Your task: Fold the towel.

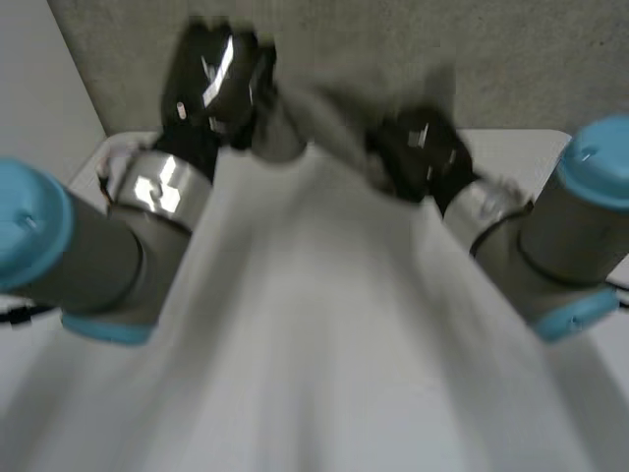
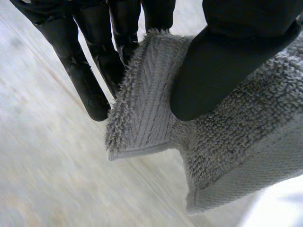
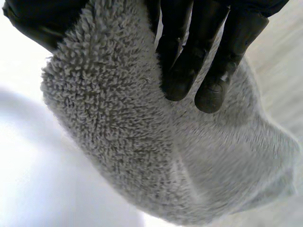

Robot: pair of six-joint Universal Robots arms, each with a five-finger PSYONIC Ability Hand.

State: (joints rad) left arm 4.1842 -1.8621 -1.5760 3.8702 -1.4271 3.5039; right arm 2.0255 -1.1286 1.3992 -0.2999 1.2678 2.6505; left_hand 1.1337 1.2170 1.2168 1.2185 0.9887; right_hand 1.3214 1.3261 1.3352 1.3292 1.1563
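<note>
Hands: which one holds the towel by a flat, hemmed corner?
The left hand: its thumb pins the towel beside the flat hemmed corner. The right hand curls its fingers round a fluffy bunch instead.

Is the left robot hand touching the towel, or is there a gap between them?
Touching. The left wrist view shows the left robot hand pinching the towel near a corner, between its thumb and fingers.

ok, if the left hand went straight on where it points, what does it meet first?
Likely the grey wall ahead. The left hand, pinching the towel at a corner, points at it with nothing between; depth is unclear.
</note>
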